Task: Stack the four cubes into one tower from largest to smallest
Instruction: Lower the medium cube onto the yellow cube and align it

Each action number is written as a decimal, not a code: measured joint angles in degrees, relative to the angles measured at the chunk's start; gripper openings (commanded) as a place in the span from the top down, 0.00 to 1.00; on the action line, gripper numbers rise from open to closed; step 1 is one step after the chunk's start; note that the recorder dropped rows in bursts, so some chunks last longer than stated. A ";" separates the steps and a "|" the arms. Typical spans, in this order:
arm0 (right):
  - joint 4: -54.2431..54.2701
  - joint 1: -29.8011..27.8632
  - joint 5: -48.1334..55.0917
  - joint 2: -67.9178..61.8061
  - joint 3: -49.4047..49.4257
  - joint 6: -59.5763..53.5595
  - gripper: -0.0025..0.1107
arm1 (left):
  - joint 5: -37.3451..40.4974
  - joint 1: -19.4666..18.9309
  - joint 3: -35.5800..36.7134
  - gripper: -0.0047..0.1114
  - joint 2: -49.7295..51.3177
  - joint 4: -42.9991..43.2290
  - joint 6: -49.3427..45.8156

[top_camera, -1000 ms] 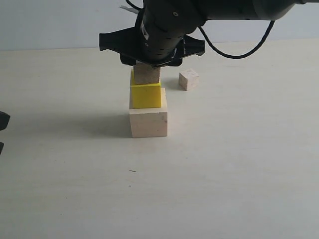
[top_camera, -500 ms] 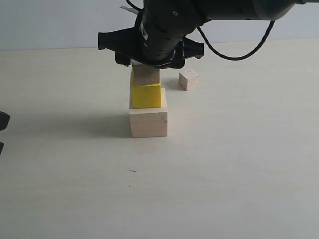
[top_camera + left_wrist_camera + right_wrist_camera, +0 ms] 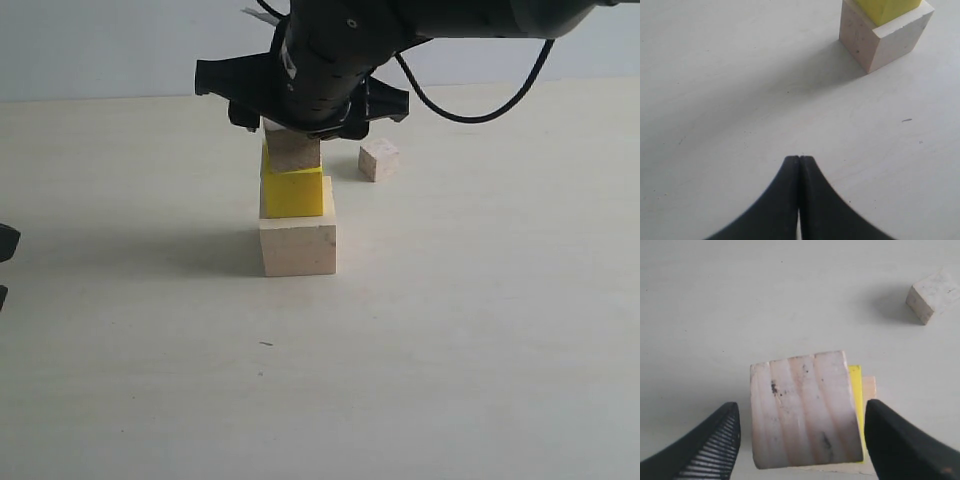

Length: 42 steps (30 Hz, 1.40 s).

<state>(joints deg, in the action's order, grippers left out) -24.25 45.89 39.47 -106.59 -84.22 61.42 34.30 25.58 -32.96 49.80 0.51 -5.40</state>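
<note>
On the pale, matte tabletop [image 3: 450, 350], which fills most of the exterior view, three cubes stand as a column left of centre. The largest pale cube [image 3: 298, 248] sits on the surface, the yellow cube [image 3: 293, 193] on top of it, and the grooved wood cube [image 3: 293, 151] on the yellow one, turned a little off square. The smallest cube [image 3: 379, 159] lies alone on the tabletop behind and to the right of the column, apart from it. Behind the far edge of the tabletop rises a plain, light grey-blue wall [image 3: 100, 50]. The surface is bare and cream-coloured, with a soft shadow to the left of the column and a small dark speck [image 3: 265, 344] nearer the camera.

The right pincer [image 3: 801, 410] hangs over the grooved cube, released, with its jaws spread to either side of the block and slim gaps showing. A black cable [image 3: 480, 105] loops behind the arm. The left pincer [image 3: 799, 165] is clenched on nothing, tips pressed together, high over bare tabletop away from the column.
</note>
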 measured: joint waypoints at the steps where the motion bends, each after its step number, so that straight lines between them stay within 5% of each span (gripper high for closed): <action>1: 0.00 0.00 0.00 0.26 0.00 0.00 0.39 | 0.00 0.00 0.00 0.96 0.00 0.00 0.00; 42: 7.82 0.00 3.07 1.41 0.00 -6.83 0.39 | 0.00 0.00 0.00 0.96 0.00 0.00 -0.10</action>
<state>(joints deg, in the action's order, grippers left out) -16.43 45.89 42.54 -105.18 -84.22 54.58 34.30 25.58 -32.96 49.80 0.51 -5.49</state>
